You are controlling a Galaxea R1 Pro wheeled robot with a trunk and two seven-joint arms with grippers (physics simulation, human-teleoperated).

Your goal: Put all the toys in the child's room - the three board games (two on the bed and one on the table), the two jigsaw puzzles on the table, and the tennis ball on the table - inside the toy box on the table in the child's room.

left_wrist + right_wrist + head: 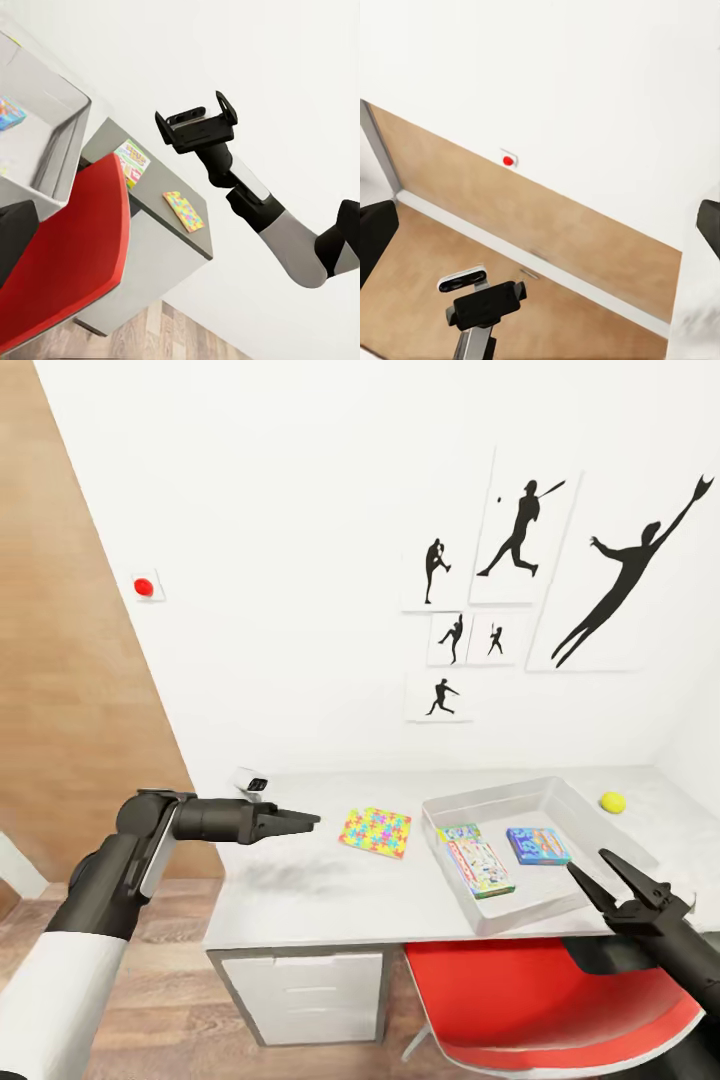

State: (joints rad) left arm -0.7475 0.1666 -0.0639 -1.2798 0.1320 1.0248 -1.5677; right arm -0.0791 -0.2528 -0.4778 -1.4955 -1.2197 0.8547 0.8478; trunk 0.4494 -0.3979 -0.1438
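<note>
Progress is standing at roughly a third, judging from what is lying where. Nearest the robot, a red moulded chair [540, 1000] is sitting tucked under the pale grey tabletop [330, 900], and both arms are hovering empty over the front edge: the right black pincer [598, 868] is showing its two fingers spread apart near the front corner of the bin, and the left black pincer [305, 822] is pointing across the tabletop toward the puzzle with its fingers spread wide apart around nothing. Just beyond, the shallow pale grey toy box [440, 812] is already holding two board games lying flat on its floor, the white and green rectangular one with a red banner [477, 859] and the small blue rectangular one [538, 846], side by side but apart. A thin multicoloured jigsaw puzzle square [376, 831] is lying on the tabletop just left of the toy box, still outside it. Farther back, the yellow-green tennis ball [612, 801] is resting on the tabletop beyond the box's far right corner, also outside. I can make out one puzzle only here, and the third game is somewhere outside these pictures, so I am judging four items to be left.
</note>
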